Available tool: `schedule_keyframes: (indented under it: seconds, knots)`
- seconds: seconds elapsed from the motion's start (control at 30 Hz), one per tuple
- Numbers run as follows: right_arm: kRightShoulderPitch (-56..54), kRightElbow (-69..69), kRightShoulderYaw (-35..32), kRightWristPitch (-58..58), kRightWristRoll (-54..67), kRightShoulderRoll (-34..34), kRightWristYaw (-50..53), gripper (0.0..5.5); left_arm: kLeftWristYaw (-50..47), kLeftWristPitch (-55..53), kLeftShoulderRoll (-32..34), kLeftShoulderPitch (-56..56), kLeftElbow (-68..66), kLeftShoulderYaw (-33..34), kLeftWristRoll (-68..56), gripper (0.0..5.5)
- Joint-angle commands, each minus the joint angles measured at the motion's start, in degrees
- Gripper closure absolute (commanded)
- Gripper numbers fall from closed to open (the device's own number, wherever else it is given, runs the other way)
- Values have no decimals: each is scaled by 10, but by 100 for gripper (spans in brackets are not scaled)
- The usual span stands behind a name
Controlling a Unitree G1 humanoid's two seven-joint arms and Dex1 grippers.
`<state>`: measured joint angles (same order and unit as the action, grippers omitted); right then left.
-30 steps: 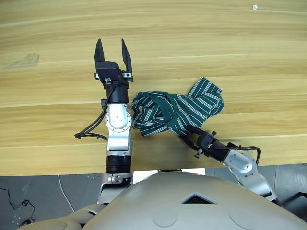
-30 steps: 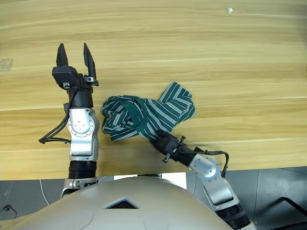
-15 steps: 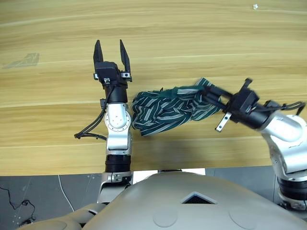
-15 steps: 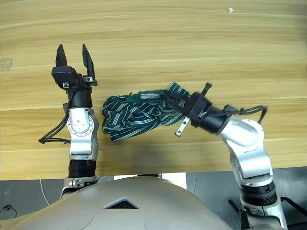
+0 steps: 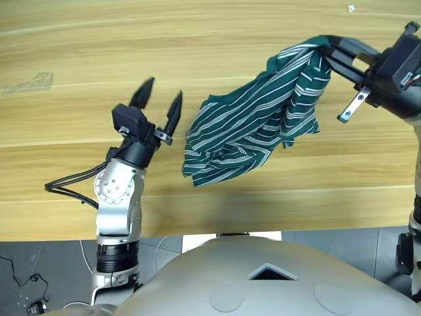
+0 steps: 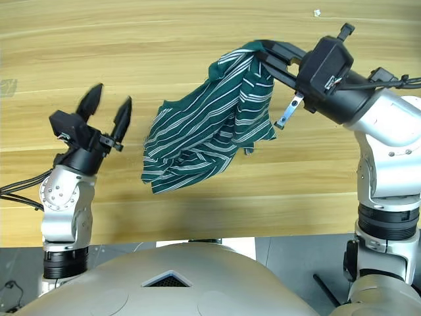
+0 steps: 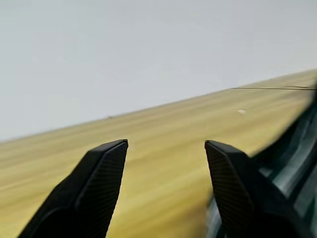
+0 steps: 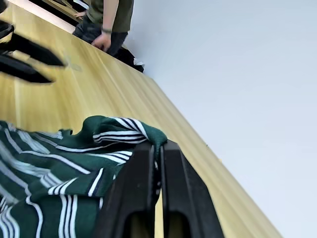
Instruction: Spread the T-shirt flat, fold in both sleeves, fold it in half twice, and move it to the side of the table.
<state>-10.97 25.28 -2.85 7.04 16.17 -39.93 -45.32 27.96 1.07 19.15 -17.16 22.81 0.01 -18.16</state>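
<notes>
The right gripper (image 6: 261,49) pinches the striped T-shirt (image 6: 210,125), holding it up for spreading. The open left gripper (image 6: 112,97) should grab another edge next.

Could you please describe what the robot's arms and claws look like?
The left arm and right arm are silver metal with round joint housings and black collars. The left claw and right claw are black, each with two long tapered fingers. Black cables loop off the left arm; a small silver bracket sits by the right claw.
</notes>
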Motion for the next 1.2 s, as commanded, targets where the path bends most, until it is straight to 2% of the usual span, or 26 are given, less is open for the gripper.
schedule_keyframes:
  seconds: [0.03, 0.17, 0.33, 0.47, 0.67, 0.73, 0.97, 1.2]
  knots:
    - [-17, 3, 1, 3, 3, -3, -5, 548, 103, -70, 38, -12, -10, -10, -101, 259]
    - [-10, 24, 14, 11, 10, 2, -7, 548, 183, -135, 77, 74, -85, 17, -168, 259]
    - [1, 33, 31, 8, 9, 7, -9, 548, 252, -163, 109, 196, -163, 26, -175, 259]
    - [10, 45, 34, 6, 16, 5, -16, 550, 285, -168, 113, 294, -251, 5, -142, 200]
    - [5, 51, 39, 0, 15, 9, -20, 550, 360, -124, 122, 390, -405, -69, -35, 116]
    - [6, 54, 40, -3, 14, 11, -19, 550, 398, -113, 128, 418, -445, -87, -13, 116]
    - [-1, 44, 43, -22, 1, 13, -18, 550, 485, -83, 111, 480, -548, -118, 30, 116]
    - [7, 34, 46, -41, -5, 12, -17, 550, 499, -68, 51, 535, -626, -115, 38, 116]
